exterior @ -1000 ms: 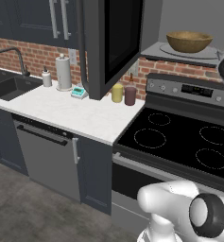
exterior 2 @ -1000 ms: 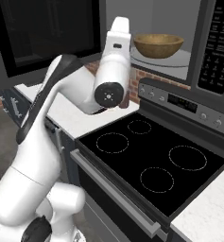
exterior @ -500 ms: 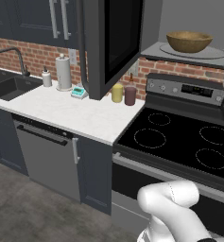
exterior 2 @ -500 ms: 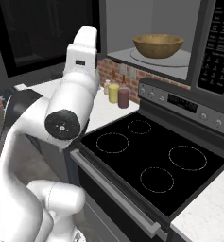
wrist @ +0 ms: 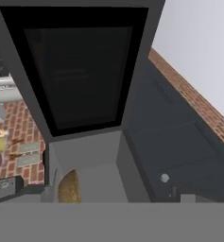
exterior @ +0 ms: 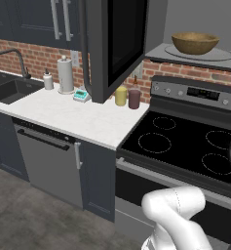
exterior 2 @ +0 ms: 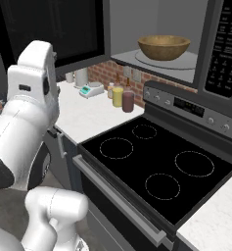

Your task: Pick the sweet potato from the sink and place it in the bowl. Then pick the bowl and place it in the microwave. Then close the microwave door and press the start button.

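- The wooden bowl (exterior 2: 164, 46) is seen set on the round plate inside the open microwave (exterior 2: 188, 64), so that placement is judged done.
- The microwave door (exterior: 114, 41) is swung wide open; closing it and pressing start are left.
- The sweet potato cannot be made out inside the bowl.
- The gripper's fingers are spread wide, nothing pinched.

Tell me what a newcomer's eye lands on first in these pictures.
First the wooden bowl, sitting on the round plate inside the open microwave above the black stove. Next the microwave door, swung wide open over the white counter, where a yellow jar and a dark one stand.
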{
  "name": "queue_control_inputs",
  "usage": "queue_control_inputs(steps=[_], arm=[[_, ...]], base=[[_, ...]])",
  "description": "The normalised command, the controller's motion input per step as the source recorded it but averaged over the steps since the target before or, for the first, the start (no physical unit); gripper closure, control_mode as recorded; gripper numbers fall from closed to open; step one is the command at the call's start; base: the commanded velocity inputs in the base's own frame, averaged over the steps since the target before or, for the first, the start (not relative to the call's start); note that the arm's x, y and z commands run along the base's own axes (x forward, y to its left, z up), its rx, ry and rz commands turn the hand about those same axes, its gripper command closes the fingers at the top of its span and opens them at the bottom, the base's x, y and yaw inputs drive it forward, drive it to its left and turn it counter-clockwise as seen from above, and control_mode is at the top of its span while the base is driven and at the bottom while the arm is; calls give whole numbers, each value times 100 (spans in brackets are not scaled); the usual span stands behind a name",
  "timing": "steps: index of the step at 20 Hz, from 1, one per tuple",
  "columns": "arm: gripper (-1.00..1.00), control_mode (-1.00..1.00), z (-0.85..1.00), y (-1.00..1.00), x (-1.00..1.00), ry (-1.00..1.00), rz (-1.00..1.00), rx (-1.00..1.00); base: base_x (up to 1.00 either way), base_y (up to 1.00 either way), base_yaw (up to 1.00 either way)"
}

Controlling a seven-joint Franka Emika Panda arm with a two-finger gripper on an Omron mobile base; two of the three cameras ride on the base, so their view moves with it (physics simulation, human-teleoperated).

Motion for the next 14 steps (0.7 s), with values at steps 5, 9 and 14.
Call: queue_control_inputs(steps=[5,9,14], arm=[[-100,-100,-1,84,-35,-2,0,0],[-100,-100,-6,85,-23,0,0,-2],[-100,-100,0,69,-21,0,0,-2]], base=[[0,0,0],[0,0,0],[0,0,0]])
